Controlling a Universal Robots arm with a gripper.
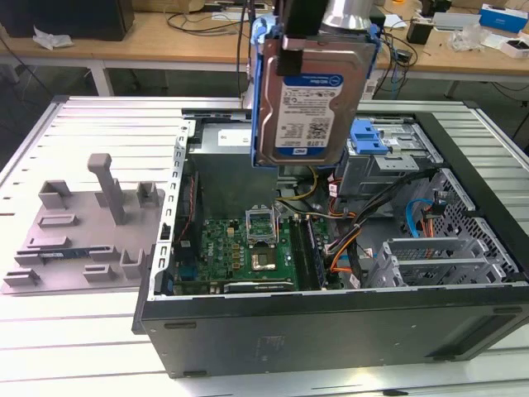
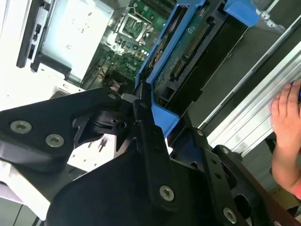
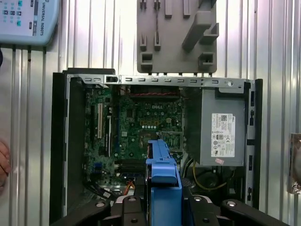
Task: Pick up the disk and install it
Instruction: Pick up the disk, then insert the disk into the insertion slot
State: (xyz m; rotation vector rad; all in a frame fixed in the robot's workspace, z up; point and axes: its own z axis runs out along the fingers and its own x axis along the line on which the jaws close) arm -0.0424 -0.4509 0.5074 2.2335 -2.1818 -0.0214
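The disk [image 1: 310, 107], a silver drive with a white-and-blue label in a blue carrier bracket, hangs upright above the open computer case [image 1: 331, 331]. My gripper [image 1: 318, 41] is shut on its top edge and holds it over the back middle of the case, above the motherboard and beside the drive bay [image 1: 388, 157]. In the second wrist view the disk's connector edge [image 2: 188, 52] faces up toward the gripper, with black fingers [image 2: 143, 120] pressed on the blue frame. In the first wrist view the blue carrier [image 3: 163, 169] shows edge-on between the gripper's black links.
A blue-handled bracket [image 1: 368, 136] sits in the drive bay. A grey fixture plate [image 1: 83, 240] with upright posts lies at the exterior view's left. Cables [image 1: 347, 231] cross the case. A person's hand [image 2: 287, 122] rests near the case edge; a teach pendant [image 3: 28, 19] lies nearby.
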